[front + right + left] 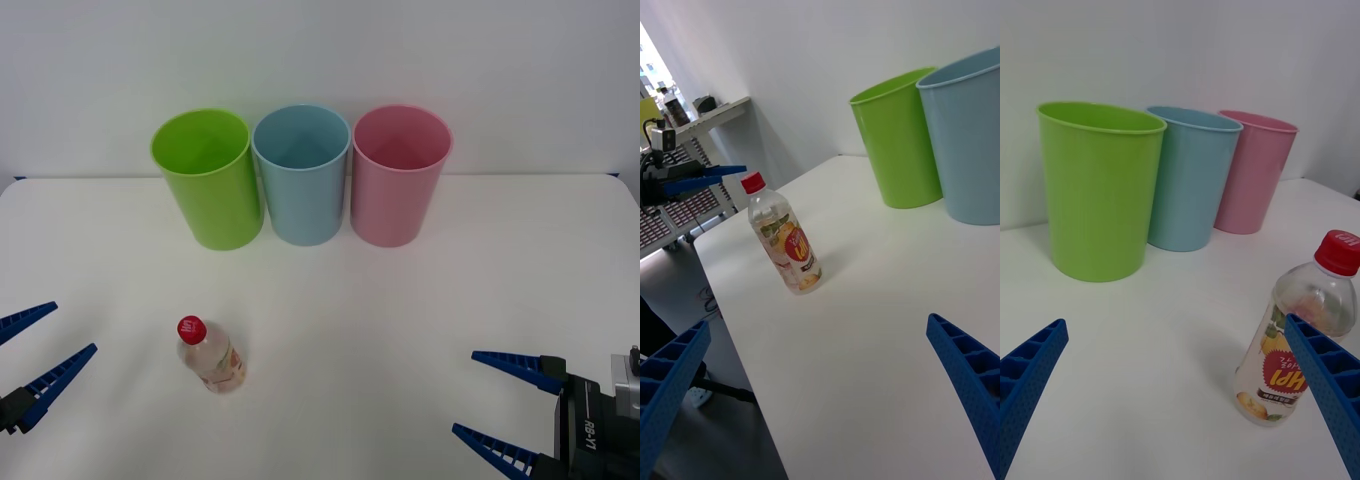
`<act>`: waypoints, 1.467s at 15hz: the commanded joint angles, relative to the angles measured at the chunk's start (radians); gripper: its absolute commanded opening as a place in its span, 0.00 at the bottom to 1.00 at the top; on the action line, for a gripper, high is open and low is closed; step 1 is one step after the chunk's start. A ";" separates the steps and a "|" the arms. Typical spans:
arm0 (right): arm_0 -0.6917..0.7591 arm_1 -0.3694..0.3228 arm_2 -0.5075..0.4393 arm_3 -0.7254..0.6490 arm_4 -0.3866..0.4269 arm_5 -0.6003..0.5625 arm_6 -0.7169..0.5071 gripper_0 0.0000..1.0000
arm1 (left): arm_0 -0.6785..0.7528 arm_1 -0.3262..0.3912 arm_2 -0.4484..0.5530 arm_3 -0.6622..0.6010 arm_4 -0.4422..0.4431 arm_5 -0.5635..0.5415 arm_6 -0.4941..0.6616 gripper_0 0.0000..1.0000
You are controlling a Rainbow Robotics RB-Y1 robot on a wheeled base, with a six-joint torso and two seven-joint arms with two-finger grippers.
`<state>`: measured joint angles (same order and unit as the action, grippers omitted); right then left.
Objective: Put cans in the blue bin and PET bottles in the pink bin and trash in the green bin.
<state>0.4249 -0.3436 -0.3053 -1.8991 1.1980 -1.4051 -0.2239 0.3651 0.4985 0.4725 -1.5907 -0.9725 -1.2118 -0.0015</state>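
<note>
Standing upright on the smooth white table [420, 300], near and left of centre: a small clear plastic PET bottle [211, 357], rounded, red ribbed screw cap, pale printed label. Lined up at the far edge, rims nearly touching: glossy tapered plastic cylinders, thin-rimmed, green bin [207, 180] on the left, blue bin [303, 176] in the middle, pink bin [398, 177] on the right. Poised near left, just beside the bottle: left gripper [35, 347], ribbed blue wedge fingers spread wide, holding nothing. Near right, well apart from the bottle: right gripper [500, 401], likewise spread and empty.
</note>
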 commanded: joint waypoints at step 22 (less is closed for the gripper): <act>0.000 0.000 0.000 0.000 0.000 0.000 0.000 1.00 | 0.000 0.000 0.000 0.000 0.000 0.000 0.000 1.00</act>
<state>0.4249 -0.3436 -0.3053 -1.8991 1.1980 -1.4051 -0.2240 0.3651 0.4985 0.4725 -1.5907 -0.9725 -1.2118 -0.0016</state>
